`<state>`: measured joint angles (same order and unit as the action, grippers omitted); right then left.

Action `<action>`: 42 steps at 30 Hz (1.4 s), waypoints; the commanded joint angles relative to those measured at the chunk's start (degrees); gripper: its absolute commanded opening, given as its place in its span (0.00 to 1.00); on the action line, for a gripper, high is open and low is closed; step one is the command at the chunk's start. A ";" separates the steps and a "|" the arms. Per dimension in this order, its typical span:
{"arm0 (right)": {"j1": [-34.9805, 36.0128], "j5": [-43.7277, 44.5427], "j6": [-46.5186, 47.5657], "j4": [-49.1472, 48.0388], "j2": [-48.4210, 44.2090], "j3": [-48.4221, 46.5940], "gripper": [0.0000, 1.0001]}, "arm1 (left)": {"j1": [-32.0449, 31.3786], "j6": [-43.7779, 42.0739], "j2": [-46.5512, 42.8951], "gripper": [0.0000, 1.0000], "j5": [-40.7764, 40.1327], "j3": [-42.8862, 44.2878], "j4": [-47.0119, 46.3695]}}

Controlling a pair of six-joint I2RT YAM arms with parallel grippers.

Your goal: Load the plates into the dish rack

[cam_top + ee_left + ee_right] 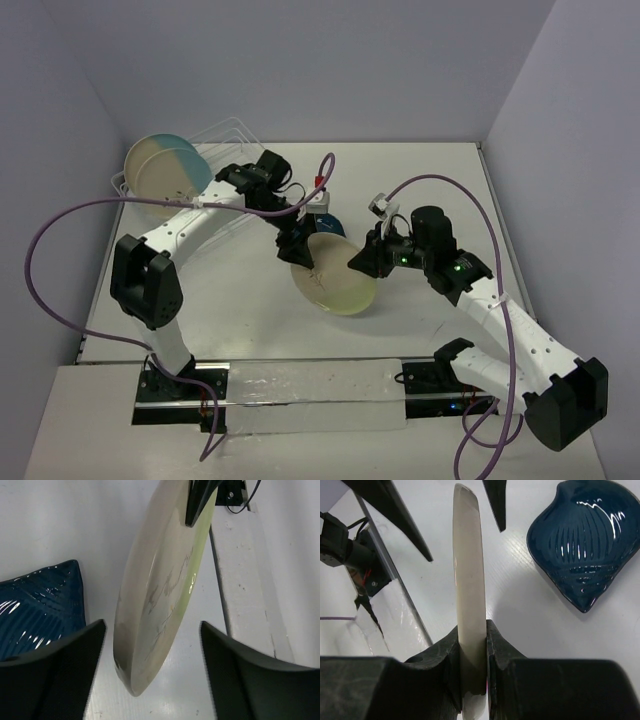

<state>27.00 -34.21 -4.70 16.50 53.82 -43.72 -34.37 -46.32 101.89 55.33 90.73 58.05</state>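
Note:
A cream plate point(335, 280) with a pale-green section and a sprig drawing hangs tilted just above the table. My right gripper point(472, 640) is shut on its rim. My left gripper point(152, 626) is open and straddles the opposite rim of this plate point(155, 595), with a gap on each side. A dark-teal leaf-shaped plate point(585, 545) lies flat on the table behind it, partly hidden in the top view. A beige plate with a light-blue section point(165, 168) stands in the clear dish rack point(235, 130) at the back left.
White walls close in the table on the left, back and right. A clear strip point(300, 385) runs along the near edge between the arm bases. Purple cables loop off both arms.

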 commanded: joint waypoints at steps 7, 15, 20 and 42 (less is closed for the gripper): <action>1.61 -2.85 3.42 -10.50 -0.06 -3.26 0.00 | -0.15 2.93 -6.03 0.12 2.56 -2.63 -7.35; 1.83 6.69 2.39 -10.49 -3.03 -1.50 0.65 | 0.90 16.32 -8.72 0.00 -9.06 -4.89 -21.29; 1.83 15.68 -3.27 -11.52 -3.39 -3.25 0.92 | 3.47 22.55 -14.09 0.00 -20.07 -8.37 -33.26; 1.74 22.61 -5.50 -16.24 -6.36 -0.22 1.00 | 23.75 25.29 -26.03 0.00 -20.85 -5.10 -47.60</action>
<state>28.38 -13.53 -9.80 2.94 46.36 -43.51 -16.60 -18.67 76.73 32.73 81.63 20.01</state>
